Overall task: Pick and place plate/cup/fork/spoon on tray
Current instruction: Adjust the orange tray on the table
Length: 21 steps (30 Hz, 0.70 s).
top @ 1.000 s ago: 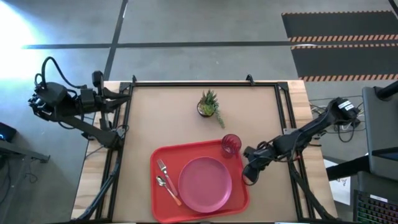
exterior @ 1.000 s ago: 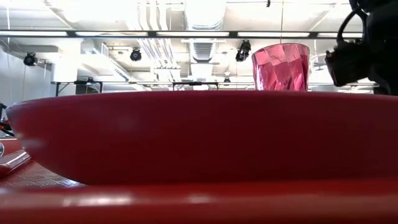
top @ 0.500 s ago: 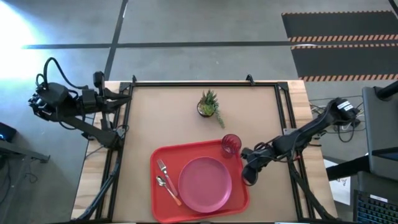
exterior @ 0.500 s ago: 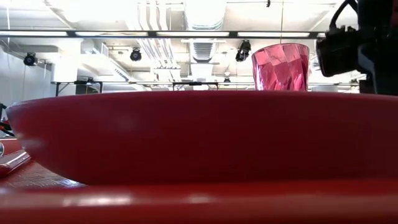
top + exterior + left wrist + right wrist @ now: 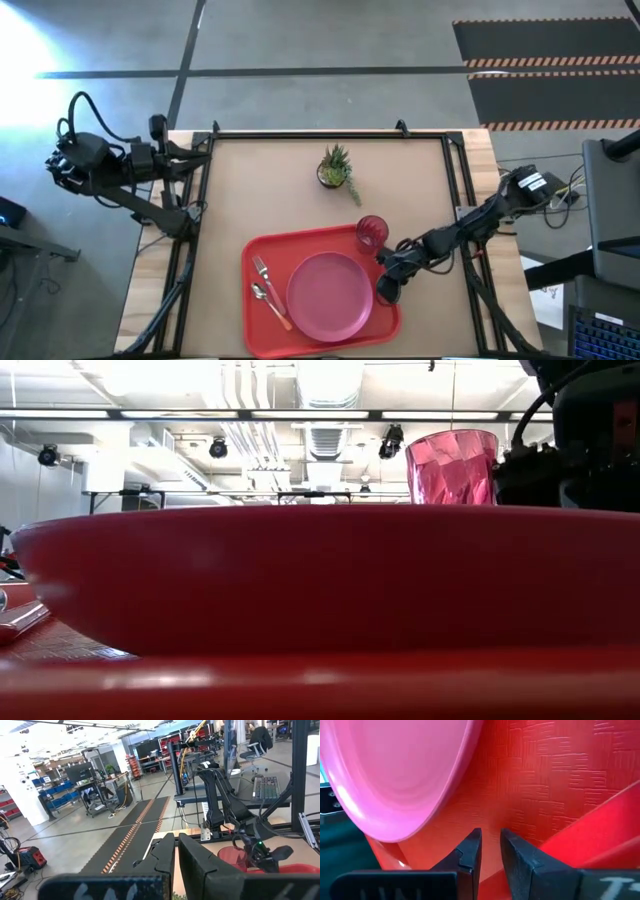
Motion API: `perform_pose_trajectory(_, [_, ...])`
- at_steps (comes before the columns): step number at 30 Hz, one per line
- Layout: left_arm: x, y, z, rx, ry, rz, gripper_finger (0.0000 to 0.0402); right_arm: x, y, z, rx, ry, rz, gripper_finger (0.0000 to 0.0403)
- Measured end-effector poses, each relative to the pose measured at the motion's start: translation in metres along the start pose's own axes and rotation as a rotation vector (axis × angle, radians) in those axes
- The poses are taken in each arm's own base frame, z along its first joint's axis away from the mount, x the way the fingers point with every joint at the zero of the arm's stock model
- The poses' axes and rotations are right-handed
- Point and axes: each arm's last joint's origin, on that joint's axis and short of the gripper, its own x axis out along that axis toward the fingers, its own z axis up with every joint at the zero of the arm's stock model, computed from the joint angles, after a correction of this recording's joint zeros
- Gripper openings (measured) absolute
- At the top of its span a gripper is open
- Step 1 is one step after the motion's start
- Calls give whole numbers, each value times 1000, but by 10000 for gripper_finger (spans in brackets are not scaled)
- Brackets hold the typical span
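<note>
The red tray [image 5: 262, 330] lies at the table's near middle. The pink plate [image 5: 330, 295] rests flat on it. The fork [image 5: 263, 272] and the orange-handled spoon [image 5: 272, 303] lie side by side on its left part. The red-pink cup [image 5: 371, 232] stands upright in its far right corner. My right gripper [image 5: 490, 840] hangs slanting down over the tray's right part, just beside the plate's rim [image 5: 445, 795]. Its fingers stand a little apart with nothing between them. My left gripper [image 5: 170, 152] waits shut and level beyond the table's left edge.
A small potted green plant [image 5: 337, 168] stands on the bare tabletop beyond the tray. In the low view the plate's rim [image 5: 300, 580] fills the picture; the cup [image 5: 452, 465] and my right arm [image 5: 580, 450] rise behind it. Black frame rails run along the table's edges.
My right gripper has moved down and toward the table's left, from just outside the tray's right rim to over the tray beside the plate. The plate, cup, fork and spoon have stayed where they were.
</note>
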Motion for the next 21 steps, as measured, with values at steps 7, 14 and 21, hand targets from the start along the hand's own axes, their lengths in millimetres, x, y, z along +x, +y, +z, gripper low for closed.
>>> perform_pose_trajectory(7, [0, 0, 0, 0, 0, 0, 6, -13, -8, -6, -10, 61, -100, 63])
perform_pose_trajectory(14, [0, 0, 0, -3, 1, 0, 6, -45, -21, -13, -7, 34, -260, 63])
perform_pose_trajectory(21, [8, -8, -10, -87, 69, -15, 6, -70, -10, -8, -86, -189, -197, 63])
